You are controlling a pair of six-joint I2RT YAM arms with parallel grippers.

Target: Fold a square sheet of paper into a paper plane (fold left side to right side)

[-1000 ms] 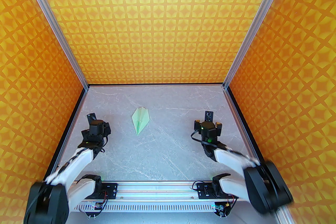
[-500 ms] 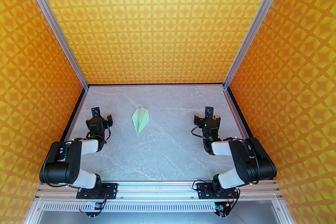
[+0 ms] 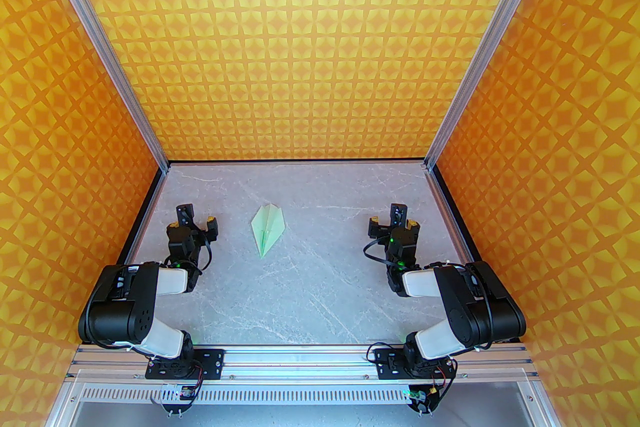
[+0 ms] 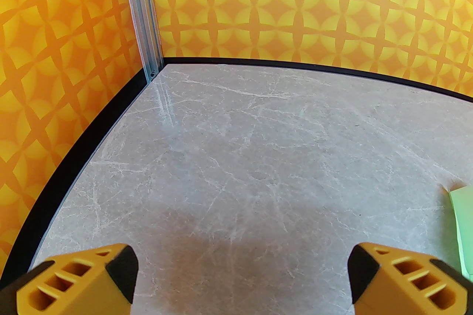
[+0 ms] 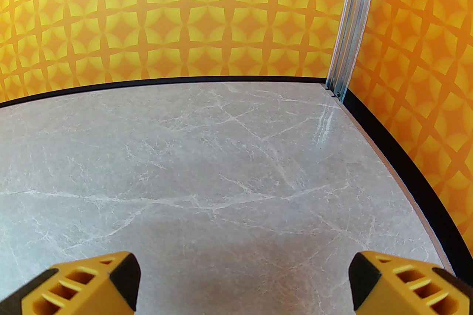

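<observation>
Slim pale mint-green paper plane [image 3: 268, 229] lies on the grey marbled bench [image 3: 320, 295], long axis near-far, nose pointing nearward; left fingers [image 4: 74, 280] and right fingers [image 5: 406, 280] released, empty.

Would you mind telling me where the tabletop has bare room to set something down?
Bare table runs between the paper plane and the right gripper, along the back wall, and across the near middle before the arm bases. It is tightest between the left gripper and the plane.
</observation>
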